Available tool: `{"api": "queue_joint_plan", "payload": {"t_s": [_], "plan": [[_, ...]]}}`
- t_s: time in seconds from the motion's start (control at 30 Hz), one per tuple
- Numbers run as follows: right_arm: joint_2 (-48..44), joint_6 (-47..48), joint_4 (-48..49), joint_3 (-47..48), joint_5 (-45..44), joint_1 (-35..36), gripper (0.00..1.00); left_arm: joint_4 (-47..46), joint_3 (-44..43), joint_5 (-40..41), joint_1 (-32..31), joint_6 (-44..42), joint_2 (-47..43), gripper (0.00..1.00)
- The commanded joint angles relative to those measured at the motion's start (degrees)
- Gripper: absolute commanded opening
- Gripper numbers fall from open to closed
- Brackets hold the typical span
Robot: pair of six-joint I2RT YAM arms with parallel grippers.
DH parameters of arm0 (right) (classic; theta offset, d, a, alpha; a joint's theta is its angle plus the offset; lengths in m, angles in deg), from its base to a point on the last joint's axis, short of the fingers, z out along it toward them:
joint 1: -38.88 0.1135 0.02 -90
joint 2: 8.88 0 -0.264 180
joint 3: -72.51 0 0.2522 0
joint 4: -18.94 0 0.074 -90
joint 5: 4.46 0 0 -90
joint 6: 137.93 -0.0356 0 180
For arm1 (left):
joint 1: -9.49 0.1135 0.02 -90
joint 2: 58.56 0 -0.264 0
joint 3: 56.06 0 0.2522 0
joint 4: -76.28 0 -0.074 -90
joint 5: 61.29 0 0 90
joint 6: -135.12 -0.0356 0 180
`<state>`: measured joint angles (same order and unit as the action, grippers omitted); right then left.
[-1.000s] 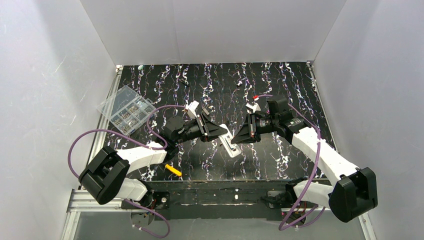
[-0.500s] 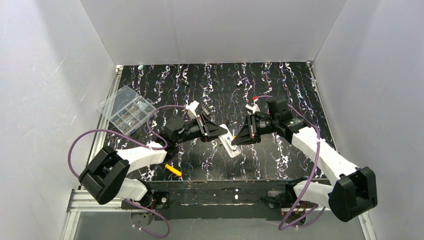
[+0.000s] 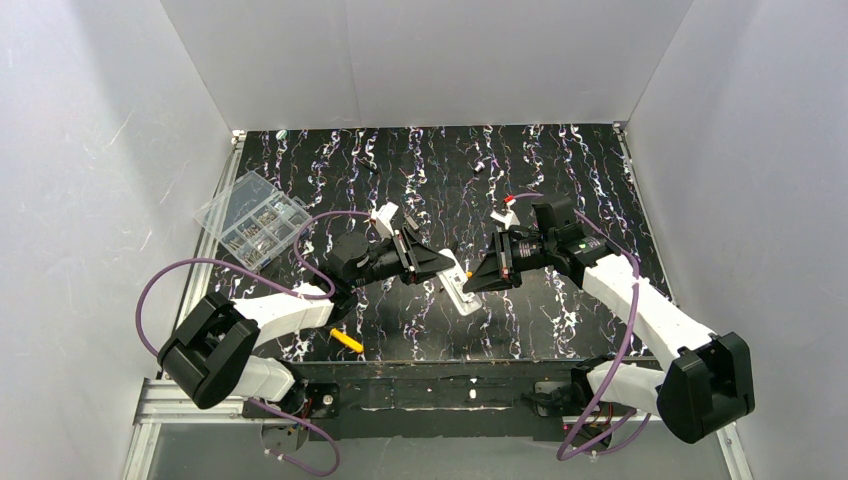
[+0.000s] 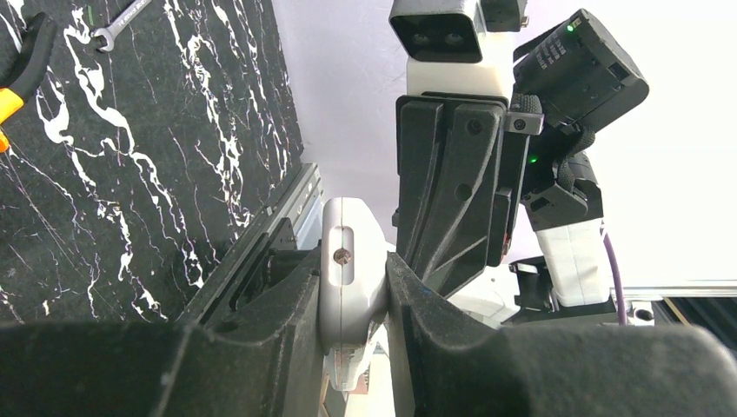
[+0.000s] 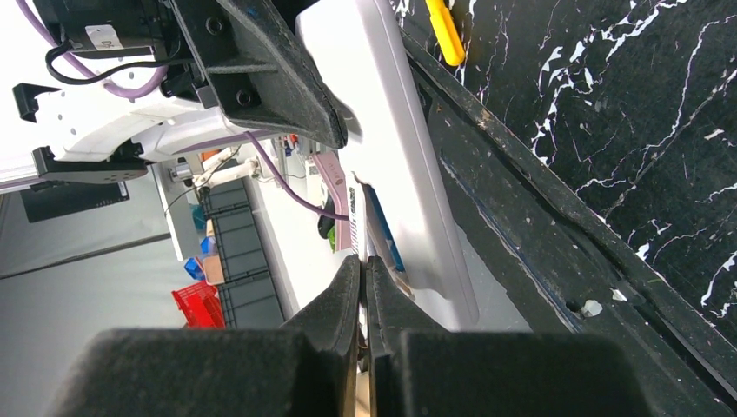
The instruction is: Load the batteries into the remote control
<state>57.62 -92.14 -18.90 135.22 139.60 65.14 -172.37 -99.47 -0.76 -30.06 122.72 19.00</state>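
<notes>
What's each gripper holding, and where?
Left gripper clamps the small white plastic remote control by one end. Right gripper shut, nothing visibly held.

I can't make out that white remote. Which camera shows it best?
The right wrist view: the remote control fills it lengthwise, close up. The left wrist view shows only its end clamped in the left gripper; the top view shows a small white bar.

Over the black marbled counter, the left pincer grips the white remote control at its far end. The right pincer meets it from the opposite side. A clear compartment box lies far left.
</notes>
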Motion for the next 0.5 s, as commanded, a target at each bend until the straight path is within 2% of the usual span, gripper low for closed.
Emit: {"api": "queue_joint_plan", "payload": {"t_s": [0.0, 0.33, 0.47], "plan": [[0.9, -0.5, 0.9, 0.2, -1.7, -0.2, 0.01, -5.9, -3.0, -2.4, -0.1, 0.7, -1.1, 0.0], [1.9, -2.6, 3.7, 0.8, -2.4, -0.2, 0.01, -5.9, -2.7, -2.4, -0.1, 0.6, -1.2, 0.0], [2.2, -2.7, 3.5, 0.8, -2.7, -0.2, 0.09, -6.0, -2.5, -2.3, -0.1, 0.5, -1.3, 0.0]]}}
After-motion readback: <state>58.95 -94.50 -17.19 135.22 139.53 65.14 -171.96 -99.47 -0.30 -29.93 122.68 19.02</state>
